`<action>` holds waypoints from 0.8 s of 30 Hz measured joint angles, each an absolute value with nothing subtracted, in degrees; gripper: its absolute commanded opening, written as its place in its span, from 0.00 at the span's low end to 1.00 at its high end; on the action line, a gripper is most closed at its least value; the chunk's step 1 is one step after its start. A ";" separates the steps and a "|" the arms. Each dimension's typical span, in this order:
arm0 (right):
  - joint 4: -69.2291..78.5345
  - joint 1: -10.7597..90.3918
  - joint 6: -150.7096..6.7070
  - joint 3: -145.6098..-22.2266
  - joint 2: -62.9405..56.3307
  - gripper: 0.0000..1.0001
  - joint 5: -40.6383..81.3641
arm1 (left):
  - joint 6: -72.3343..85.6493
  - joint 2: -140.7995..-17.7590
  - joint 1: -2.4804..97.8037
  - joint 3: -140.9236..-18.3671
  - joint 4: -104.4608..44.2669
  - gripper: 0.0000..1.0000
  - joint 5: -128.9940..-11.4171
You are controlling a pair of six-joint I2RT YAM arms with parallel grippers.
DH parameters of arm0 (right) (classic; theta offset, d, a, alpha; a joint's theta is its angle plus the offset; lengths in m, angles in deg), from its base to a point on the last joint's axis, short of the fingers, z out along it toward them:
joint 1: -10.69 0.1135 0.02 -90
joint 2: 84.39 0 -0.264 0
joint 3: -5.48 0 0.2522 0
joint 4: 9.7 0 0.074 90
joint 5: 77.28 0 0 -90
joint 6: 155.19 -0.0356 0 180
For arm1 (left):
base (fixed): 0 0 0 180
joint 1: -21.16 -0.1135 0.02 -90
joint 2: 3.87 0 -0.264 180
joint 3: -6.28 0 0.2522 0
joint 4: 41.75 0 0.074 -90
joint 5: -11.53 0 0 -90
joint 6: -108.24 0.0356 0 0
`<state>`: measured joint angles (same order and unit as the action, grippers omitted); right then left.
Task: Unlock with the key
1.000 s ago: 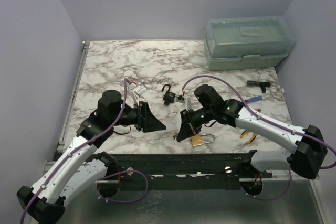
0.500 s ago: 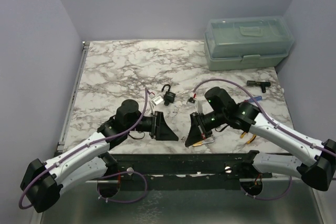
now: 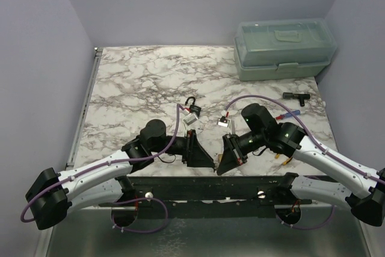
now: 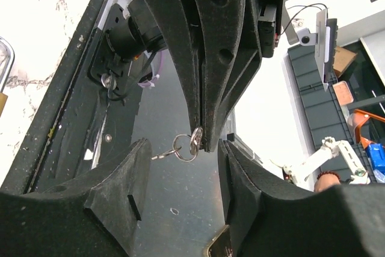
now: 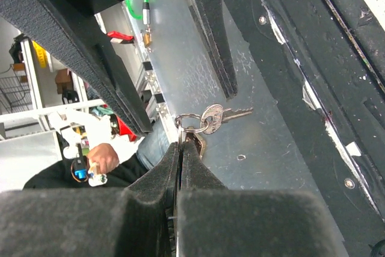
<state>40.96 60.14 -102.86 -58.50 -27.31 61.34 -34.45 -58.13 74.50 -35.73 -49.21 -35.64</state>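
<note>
The right end effector (image 5: 181, 139) is pinched tight on the key ring (image 5: 186, 121), and the key (image 5: 215, 115) dangles loose from it, its blade lying roughly crosswise to the fingers. Facing it tip to tip, the left end effector (image 4: 183, 154) stands wide, its two fingers spread either side of the hanging key without touching it. Both meet high over the front edge of the worktop (image 3: 132, 76), about midway along. The right arm has the key and the left is just beside it. A black padlock (image 3: 193, 109) lies behind them towards the worktop's middle. Judging by this, the swinging key needs steadying before its blade can be aimed at any keyway.
</note>
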 measured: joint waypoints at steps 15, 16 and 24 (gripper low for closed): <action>40.98 60.14 -102.00 -58.37 -26.58 0.00 62.76 | -34.56 -62.31 76.25 -35.70 -53.23 0.39 -36.91; 40.98 60.14 -101.94 -58.24 -26.56 0.00 62.79 | -34.58 -62.46 76.36 -35.70 -53.51 0.37 -36.91; 40.59 60.14 -101.59 -57.80 -26.56 0.00 62.81 | -34.93 -62.13 76.76 -35.57 -53.97 0.26 -36.91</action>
